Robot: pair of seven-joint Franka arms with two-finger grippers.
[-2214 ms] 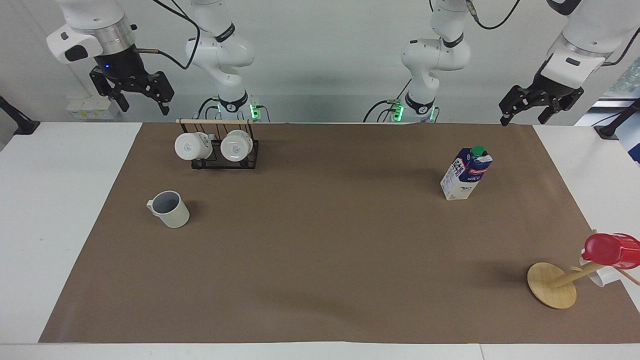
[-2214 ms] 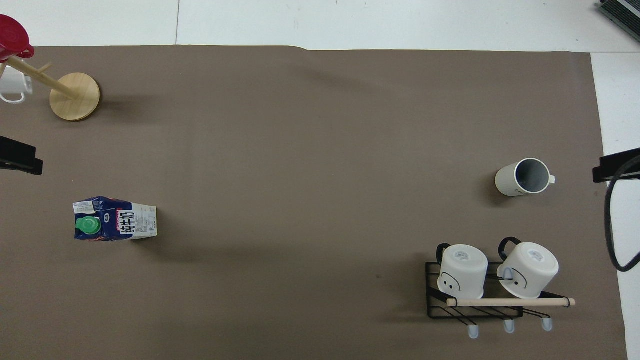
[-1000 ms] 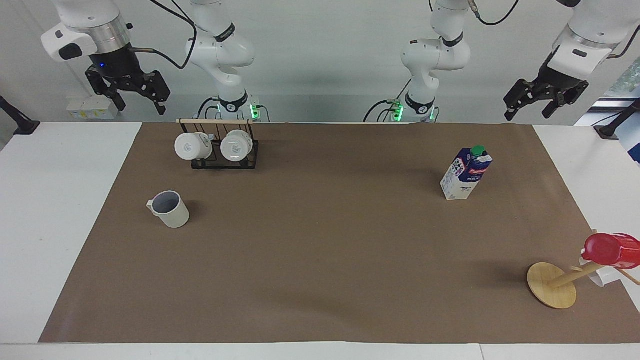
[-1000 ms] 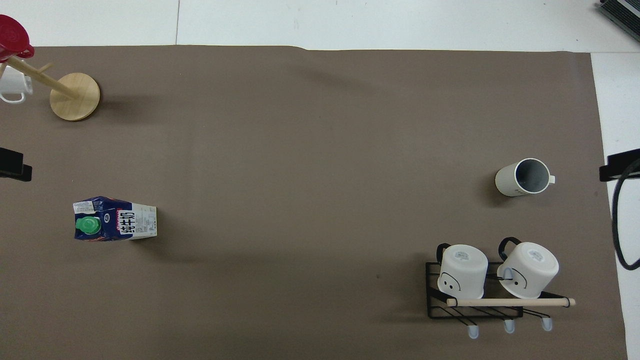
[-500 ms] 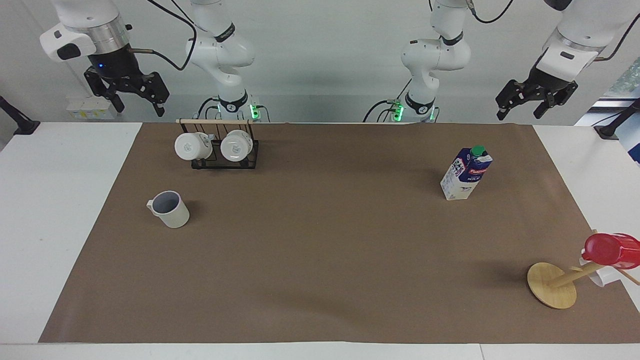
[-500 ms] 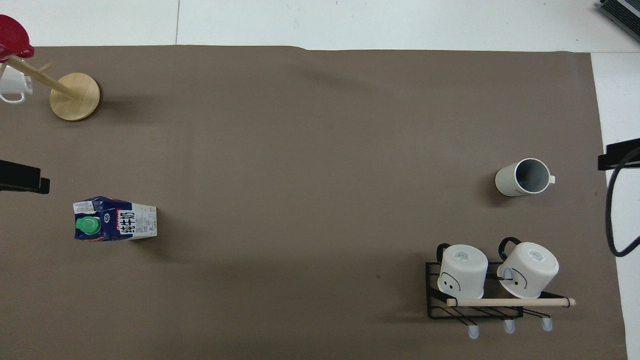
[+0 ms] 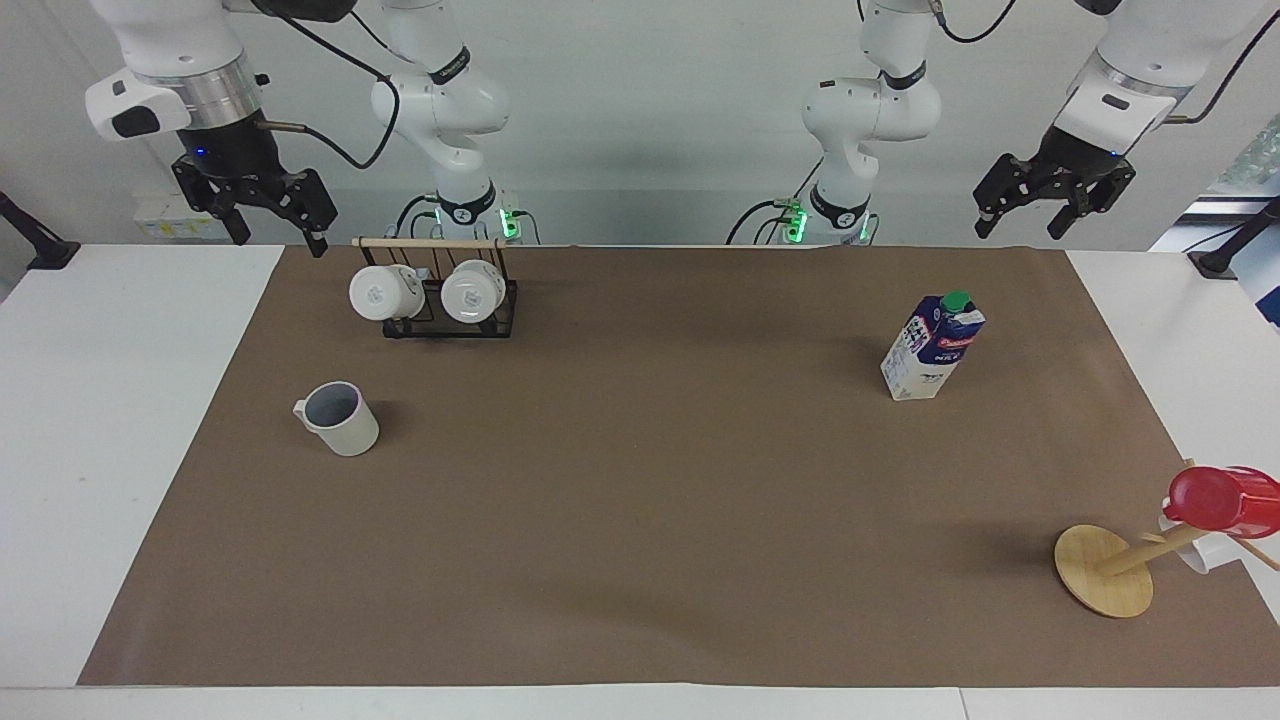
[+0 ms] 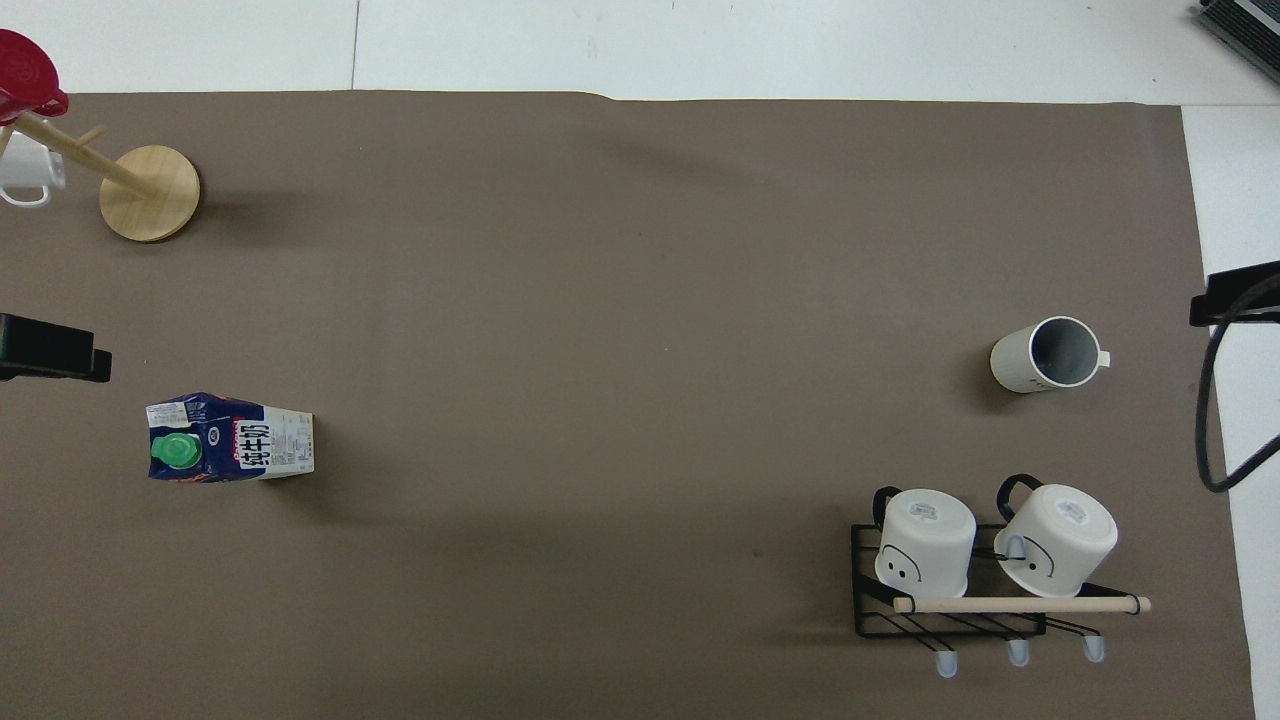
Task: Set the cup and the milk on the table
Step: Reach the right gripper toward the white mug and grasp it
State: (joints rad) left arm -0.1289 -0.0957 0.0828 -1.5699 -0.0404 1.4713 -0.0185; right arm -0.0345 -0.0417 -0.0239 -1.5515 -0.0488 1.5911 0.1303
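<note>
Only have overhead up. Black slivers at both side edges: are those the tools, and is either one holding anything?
Observer: Yes, those are the tools. The facing view shows the left tool raised in the air, open and empty.
Operator: Right one?
Observer: The right tool is up in the air too, open, holding nothing and well clear of the cup.
Operator: Milk looks tipped over from up here.
Observer: It isn't. The milk stands upright on the brown paper, and neither tool touches it.
</note>
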